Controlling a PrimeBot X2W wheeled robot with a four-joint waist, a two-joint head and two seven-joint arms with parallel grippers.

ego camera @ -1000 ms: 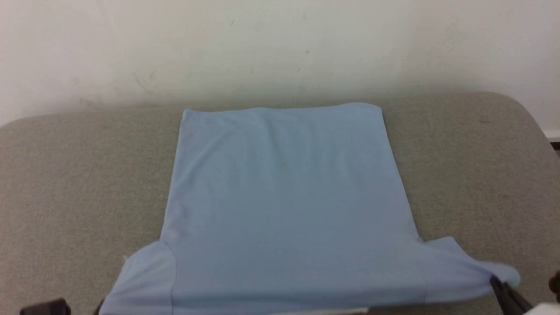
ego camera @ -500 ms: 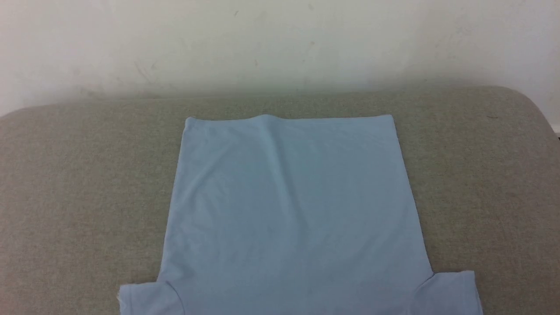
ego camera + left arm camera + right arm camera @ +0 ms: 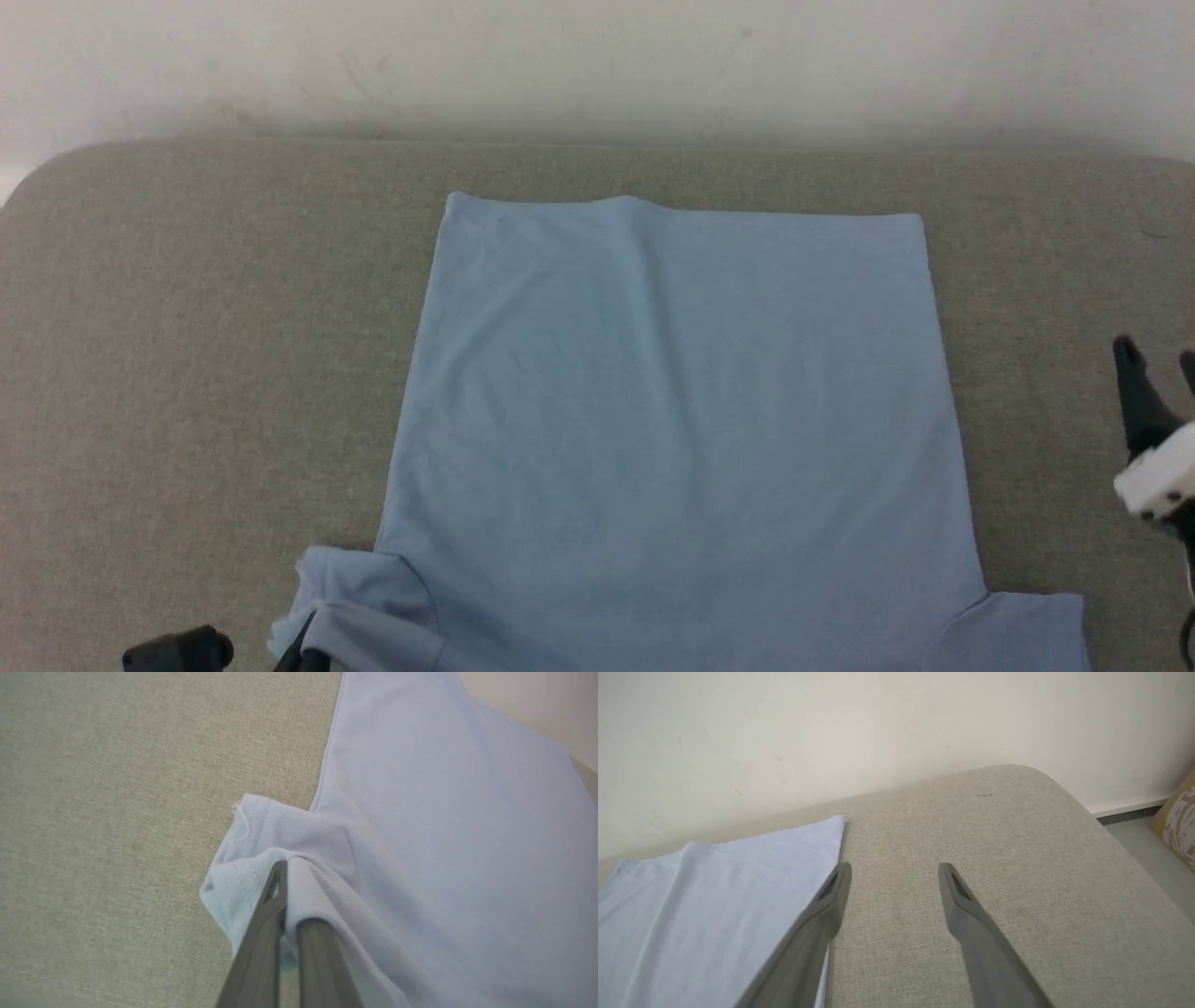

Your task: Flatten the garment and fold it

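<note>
The garment point(image 3: 672, 420), a light blue short-sleeved shirt, lies spread on the grey fabric surface point(image 3: 205, 355), hem toward the wall. Its left sleeve point(image 3: 355, 597) is bunched at the head view's bottom edge, and my left gripper point(image 3: 303, 653) is shut on it. In the left wrist view the left gripper point(image 3: 287, 896) pinches a fold of that sleeve point(image 3: 261, 830). My right gripper point(image 3: 1158, 355) hovers open at the right edge, clear of the shirt's right side. In the right wrist view the right gripper point(image 3: 895, 870) stands open over bare surface, beside the garment point(image 3: 714, 896).
A pale wall point(image 3: 597, 65) runs directly behind the surface. The surface rounds off at its far right corner point(image 3: 1031, 779), with grey floor and a brown patterned object point(image 3: 1176, 821) beyond. Bare surface lies on both sides of the shirt.
The head camera has shifted. My right gripper has let go of the right sleeve, opened, and now sits farther up beside the shirt. The right sleeve lies flat; the left sleeve is bunched.
</note>
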